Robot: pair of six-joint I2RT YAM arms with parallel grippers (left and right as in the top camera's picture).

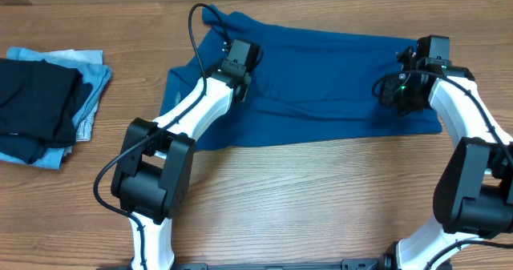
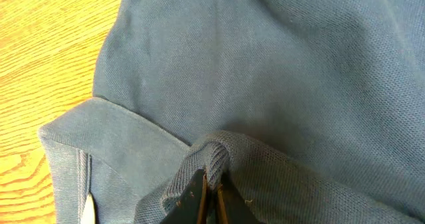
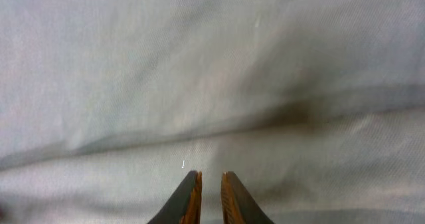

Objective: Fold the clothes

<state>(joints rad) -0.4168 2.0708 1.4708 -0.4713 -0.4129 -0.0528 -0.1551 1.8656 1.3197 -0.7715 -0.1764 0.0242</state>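
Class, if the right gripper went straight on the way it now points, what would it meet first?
Probably the blue shirt: its fabric fills the view just beyond the right gripper; depth is unclear.

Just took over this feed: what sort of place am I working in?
Probably a lab bench for folding practice: a wood-grain table, a blue shirt spread on it, folded garments stacked at one side.

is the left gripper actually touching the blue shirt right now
Touching. The left wrist view shows the left gripper closed on a bunched ridge of the blue shirt, with the fabric pinched between its fingers.
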